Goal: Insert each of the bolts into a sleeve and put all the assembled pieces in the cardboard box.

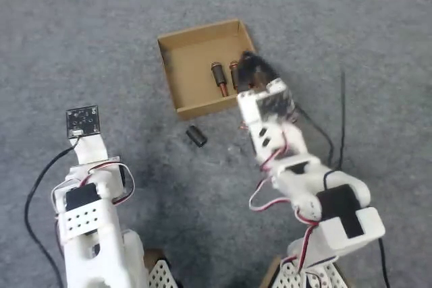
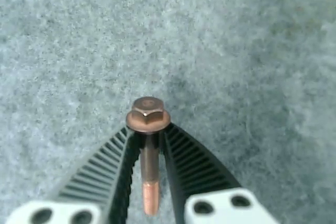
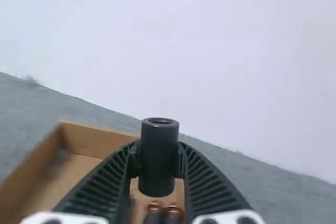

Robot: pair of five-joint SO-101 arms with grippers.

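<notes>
My left gripper (image 2: 149,132) is shut on a copper bolt (image 2: 149,121), hex head up, above bare grey carpet. My left arm (image 1: 88,193) stands at the left of the table. My right gripper (image 3: 157,156) is shut on a black sleeve (image 3: 158,150) held upright. In the high view the right gripper (image 1: 253,71) hangs over the right wall of the cardboard box (image 1: 182,52). Two assembled pieces (image 1: 218,79) lie side by side in the box, and their copper ends (image 3: 161,212) show under the held sleeve. One more black sleeve (image 1: 196,135) lies on the carpet just in front of the box.
Grey carpet (image 1: 351,38) covers the whole table. A black cable (image 1: 341,123) runs along the right arm's side, and another cable (image 1: 37,187) loops beside the left arm. A pale wall (image 3: 210,35) rises behind the box.
</notes>
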